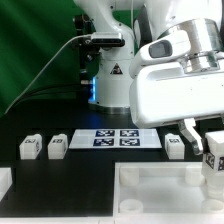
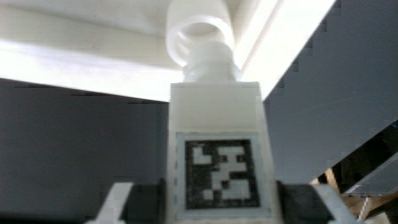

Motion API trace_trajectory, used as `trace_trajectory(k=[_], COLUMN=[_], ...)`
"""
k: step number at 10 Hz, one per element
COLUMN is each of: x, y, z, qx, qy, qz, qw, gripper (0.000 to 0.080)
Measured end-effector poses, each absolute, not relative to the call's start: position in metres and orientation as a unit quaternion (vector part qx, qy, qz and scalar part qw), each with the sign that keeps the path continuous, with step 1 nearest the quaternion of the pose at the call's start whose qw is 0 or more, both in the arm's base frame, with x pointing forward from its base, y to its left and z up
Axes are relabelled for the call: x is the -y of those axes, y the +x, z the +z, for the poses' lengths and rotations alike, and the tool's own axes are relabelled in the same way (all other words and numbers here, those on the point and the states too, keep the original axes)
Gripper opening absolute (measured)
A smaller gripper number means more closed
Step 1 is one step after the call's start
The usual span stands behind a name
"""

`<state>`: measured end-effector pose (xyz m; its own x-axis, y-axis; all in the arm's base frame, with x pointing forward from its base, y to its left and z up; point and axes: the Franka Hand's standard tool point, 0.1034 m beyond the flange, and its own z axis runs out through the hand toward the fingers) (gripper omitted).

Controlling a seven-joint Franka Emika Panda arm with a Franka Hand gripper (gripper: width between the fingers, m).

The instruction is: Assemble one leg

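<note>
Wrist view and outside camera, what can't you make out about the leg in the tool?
1. Wrist view: the held leg hides what lies beyond it; the picture's edge cuts off its near end.
2. Exterior view: the exterior view's right edge crops the held leg.
3. Exterior view: tags on the three loose legs are too small to read.
</note>
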<state>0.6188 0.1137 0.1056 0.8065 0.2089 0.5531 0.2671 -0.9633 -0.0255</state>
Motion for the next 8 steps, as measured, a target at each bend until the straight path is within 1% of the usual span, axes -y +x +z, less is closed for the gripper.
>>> trace_trajectory(k=[3, 6, 8], x=[-0.114, -0.113, -0.113], y=[0.619, 0.621, 0.618], z=[0.092, 0.088, 0.081], qx=[0.123, 0.121, 0.12], qy=[-0.951, -0.951, -0.951], qz=[-0.278, -0.279, -0.279], qw=[0.053, 0.054, 0.055], gripper=[0.0291, 0.0291, 0.0291])
